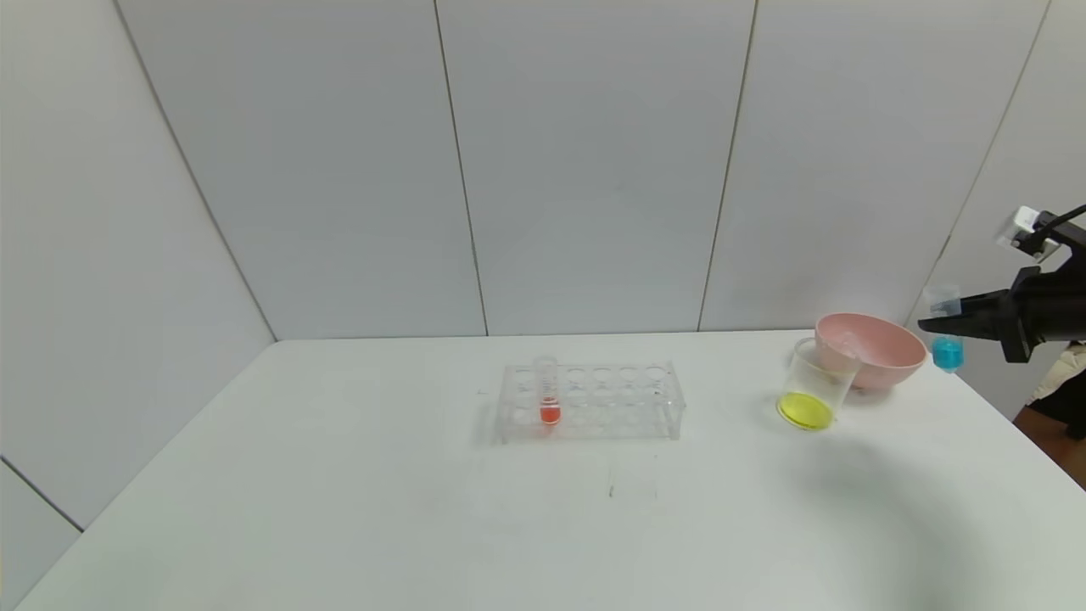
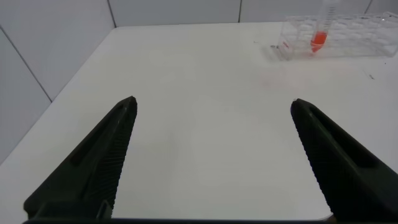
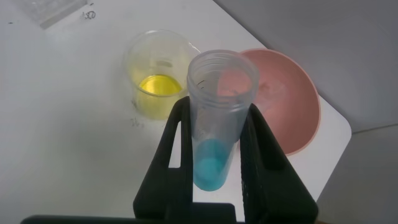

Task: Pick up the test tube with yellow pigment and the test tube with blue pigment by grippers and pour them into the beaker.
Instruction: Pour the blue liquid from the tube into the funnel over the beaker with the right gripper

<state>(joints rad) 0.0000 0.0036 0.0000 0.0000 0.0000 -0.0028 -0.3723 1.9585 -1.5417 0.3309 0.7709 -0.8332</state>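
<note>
One tube in hand: the right gripper (image 3: pixel 217 155) was clamped on the blue tube (image 3: pixel 217 118), upright, mouth up, above the table near its right edge.
Beaker (image 1: pixel 814 395): sat left of and below that gripper, touching the pink bowl (image 1: pixel 878 348), yellow liquid already in it.
Coming move, as I judged: carry the tube left over the rim, then tip.
Left gripper (image 2: pixel 211 162): spread wide, empty, nearer the rack (image 1: pixel 590 400).

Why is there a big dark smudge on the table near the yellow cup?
Head view: it is a soft shadow on the table, in front of the beaker, probably cast by the robot's right arm above. Right wrist view: the right gripper holding the test tube with blue pigment looks big only because it sits so close to the camera.
</note>
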